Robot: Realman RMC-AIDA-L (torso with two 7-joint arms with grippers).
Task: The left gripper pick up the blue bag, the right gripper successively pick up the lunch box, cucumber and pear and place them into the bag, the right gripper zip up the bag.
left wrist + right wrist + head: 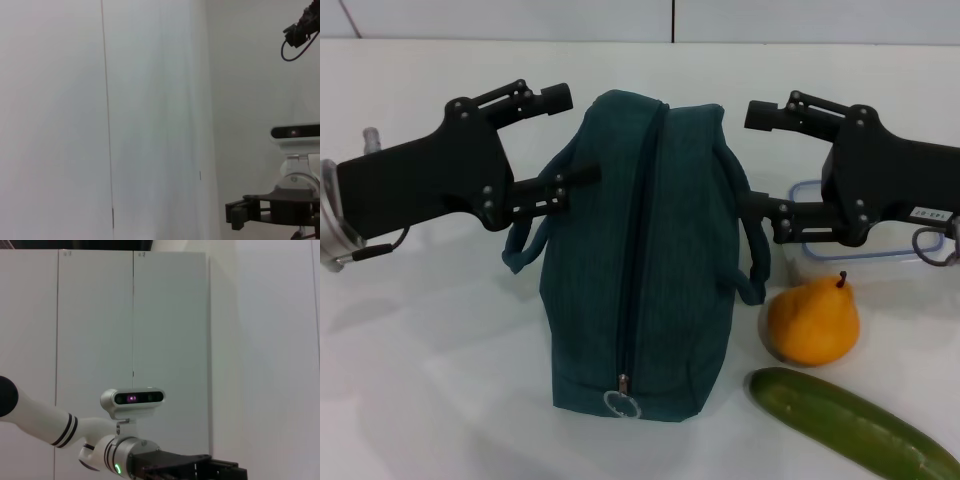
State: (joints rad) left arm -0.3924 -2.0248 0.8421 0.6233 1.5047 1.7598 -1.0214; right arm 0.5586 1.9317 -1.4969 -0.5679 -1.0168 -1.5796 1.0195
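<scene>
Flanking the blue bag (640, 260): left gripper (565, 138), right gripper (752, 160), fingers spread.

The clear plastic lunch box with the blue rim (820, 262) is mostly hidden behind the black right gripper (752, 160) and the orange-yellow pear (812, 322). The long dark green cucumber (850, 425) runs off the near right edge.

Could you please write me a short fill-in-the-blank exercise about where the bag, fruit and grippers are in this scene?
1. The blue bag has its zipper ____.
2. The pear rests between the lunch box and the ____.
3. Both the left gripper and the right gripper have their fingers ____.

Missing words: closed; cucumber; open
</scene>
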